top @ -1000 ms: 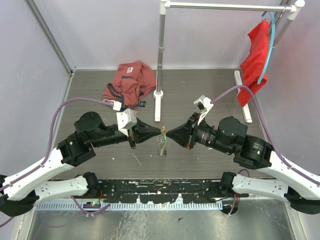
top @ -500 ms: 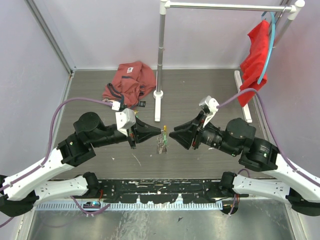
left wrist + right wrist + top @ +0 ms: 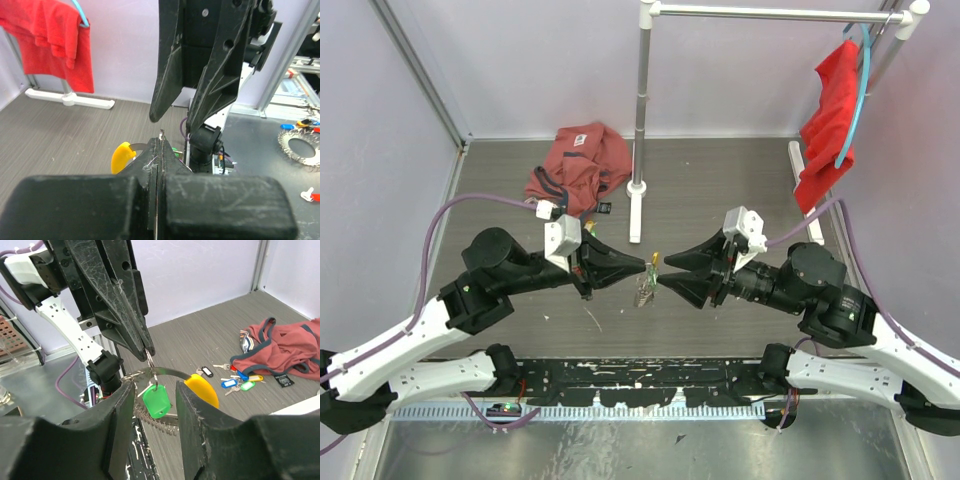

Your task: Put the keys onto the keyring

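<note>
My left gripper is shut on the top of the keyring and holds it above the table. In the right wrist view the left gripper pinches a small ring. Below it hang the curved metal band, a green-tagged key, the yellow tag and a row of silvery keys. My right gripper faces it, open, its fingers on either side of the green tag without touching it. Several loose keys lie on the floor by the cloth. The left wrist view shows the left gripper shut and the yellow tag.
A crumpled red garment lies at the back left. A clothes rack pole stands mid-back on a white foot, and a red cloth hangs at the right. Another toothed ring lies beyond the right arm's base.
The right gripper has opened and drawn back a little to the right from the left gripper's tip. The left gripper stays shut, and the keyring still hangs from it.
</note>
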